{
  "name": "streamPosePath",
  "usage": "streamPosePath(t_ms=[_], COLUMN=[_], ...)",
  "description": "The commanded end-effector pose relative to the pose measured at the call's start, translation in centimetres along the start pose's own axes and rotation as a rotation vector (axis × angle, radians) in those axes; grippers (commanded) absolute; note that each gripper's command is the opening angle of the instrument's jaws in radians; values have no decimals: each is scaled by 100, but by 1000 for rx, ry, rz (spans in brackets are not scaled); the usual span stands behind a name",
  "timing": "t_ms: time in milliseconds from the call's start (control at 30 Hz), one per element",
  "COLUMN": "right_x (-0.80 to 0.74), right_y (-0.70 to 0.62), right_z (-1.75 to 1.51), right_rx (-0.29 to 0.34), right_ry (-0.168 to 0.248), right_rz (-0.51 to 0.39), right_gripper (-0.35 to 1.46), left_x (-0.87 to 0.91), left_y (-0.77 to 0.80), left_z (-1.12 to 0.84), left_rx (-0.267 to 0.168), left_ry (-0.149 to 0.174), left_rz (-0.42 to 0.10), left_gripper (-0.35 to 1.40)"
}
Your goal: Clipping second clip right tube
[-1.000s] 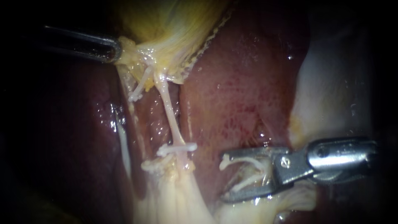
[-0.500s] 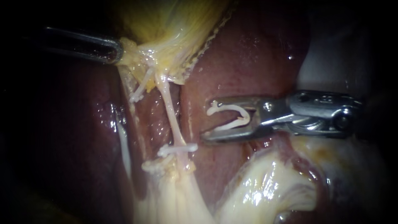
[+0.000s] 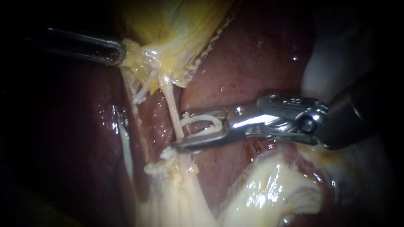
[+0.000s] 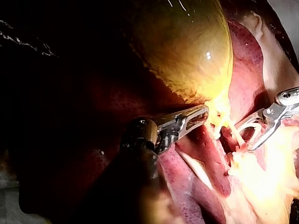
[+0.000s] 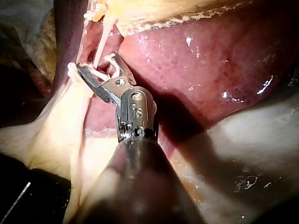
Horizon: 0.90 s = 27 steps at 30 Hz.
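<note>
The left instrument (image 3: 119, 51) ends buried in gallbladder (image 3: 176, 25) tissue; the right instrument (image 3: 182, 129) half covers the lower clip (image 3: 168, 153).

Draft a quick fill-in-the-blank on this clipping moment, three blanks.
1. My right instrument carries an open white ____ in its jaws.
2. Between its jaw tips lies the right ____, just above the closed clip.
3. My left instrument has its jaws shut on yellow tissue at the neck of the ____.
Missing: clip; tube; gallbladder.
</note>
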State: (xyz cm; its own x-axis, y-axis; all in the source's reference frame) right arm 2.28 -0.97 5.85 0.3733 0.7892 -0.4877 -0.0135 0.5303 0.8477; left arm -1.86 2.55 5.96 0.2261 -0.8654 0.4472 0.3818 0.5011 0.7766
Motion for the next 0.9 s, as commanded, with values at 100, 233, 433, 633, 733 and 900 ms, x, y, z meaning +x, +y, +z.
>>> streamPosePath(t_ms=[100,233,433,633,733,900], right_x=[1,4,10,15,13,10], right_y=[2,-1,-13,-19,-18,-16], right_z=[9,15,17,15,13,11], right_rx=[62,163,286,374,394,417], right_ry=[35,81,119,125,113,97], right_rz=[5,44,99,123,119,119], right_gripper=[50,50,49,42,32,-5], left_x=[0,0,0,0,0,0], left_y=[0,0,0,0,0,0], left_z=[1,2,3,3,3,4], left_rx=[0,2,2,2,2,2], left_ry=[0,1,1,1,1,1], left_rz=[0,0,0,0,0,0], left_gripper=[-35,-35,-35,-35,-35,-35])
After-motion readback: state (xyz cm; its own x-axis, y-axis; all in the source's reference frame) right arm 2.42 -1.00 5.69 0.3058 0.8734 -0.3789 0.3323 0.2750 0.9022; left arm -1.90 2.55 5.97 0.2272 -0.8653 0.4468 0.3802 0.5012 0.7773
